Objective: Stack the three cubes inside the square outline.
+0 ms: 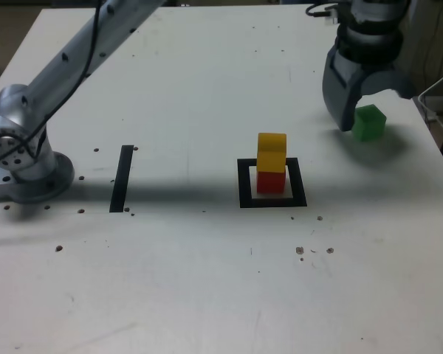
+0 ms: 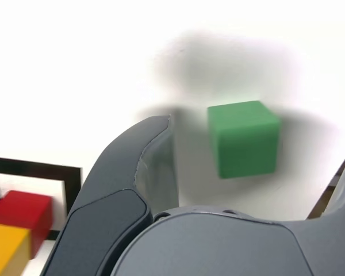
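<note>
The yellow cube [image 1: 272,150] sits on the red cube [image 1: 271,181] inside the square outline [image 1: 244,184], a little right of centre in the exterior view. The green cube [image 1: 369,122] rests alone on the table at the far right. My gripper [image 1: 373,107] hangs open just over it, a jaw on each side, neither touching it. In the wrist view the green cube [image 2: 243,138] lies between one broad grey finger [image 2: 141,167] and the edge of the other. The red cube [image 2: 20,210], yellow cube [image 2: 6,250] and the square outline [image 2: 34,169] show in a corner.
A straight black bar [image 1: 122,178] is marked on the white table [image 1: 207,280] left of the stack. The arm's base [image 1: 22,166] stands at the exterior view's far left. The table's right edge [image 1: 439,158] runs close past the green cube, with cables beyond.
</note>
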